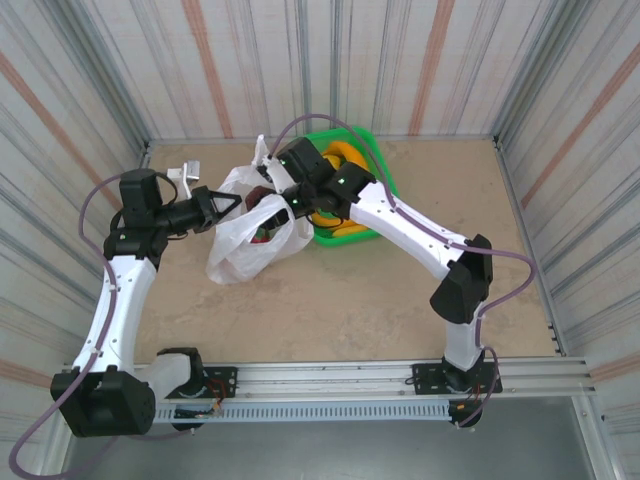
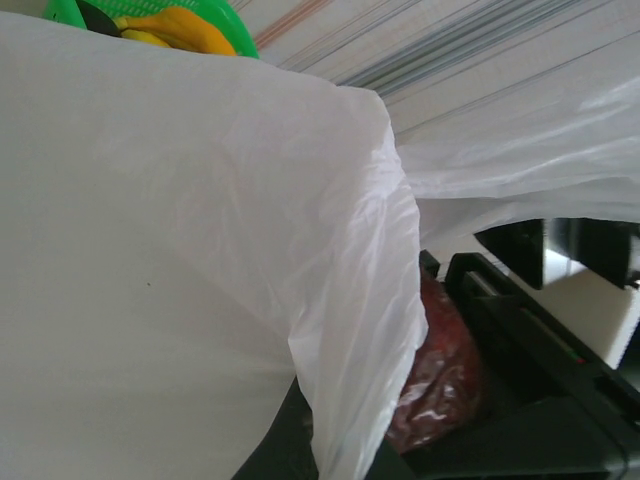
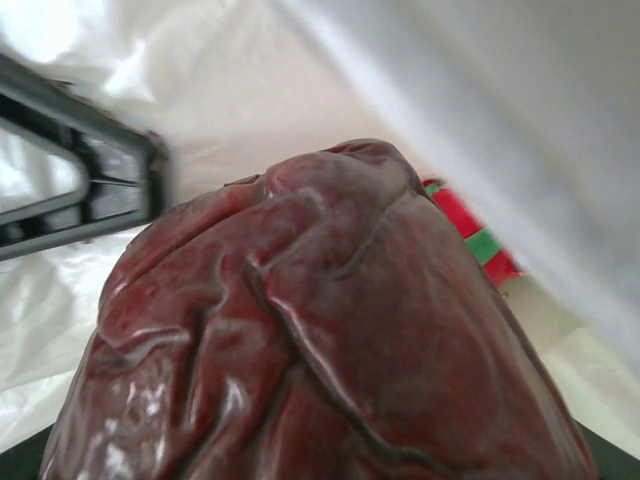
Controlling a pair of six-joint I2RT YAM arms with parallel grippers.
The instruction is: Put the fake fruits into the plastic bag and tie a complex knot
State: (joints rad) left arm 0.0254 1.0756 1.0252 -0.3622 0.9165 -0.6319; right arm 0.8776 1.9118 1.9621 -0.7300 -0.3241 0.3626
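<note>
Loading fake fruits into plastic bag (image 1: 238,258); not yet tying any knot. Gripping dark red fruit (image 3: 320,330) in right tool (image 1: 278,203), fingers clamped on it, hanging at bag mouth just above red-and-green piece (image 3: 472,236) lying inside. Meeting bag rim with left tool (image 1: 222,206); film draping across its camera, fingers clamped shut. Leaving yellow bananas (image 1: 343,156) in green basket (image 1: 386,168), just right of bag on bench (image 1: 400,310).

Judging best approach: keeping rim pulled up and wide on left side, lowering fruit well past film before parting fingers, avoiding snagging thin film or letting glossy fruit roll out onto bench.

Reading no brand, label or writing anywhere; noting small green indicator lights (image 1: 297,211) on right arm.
</note>
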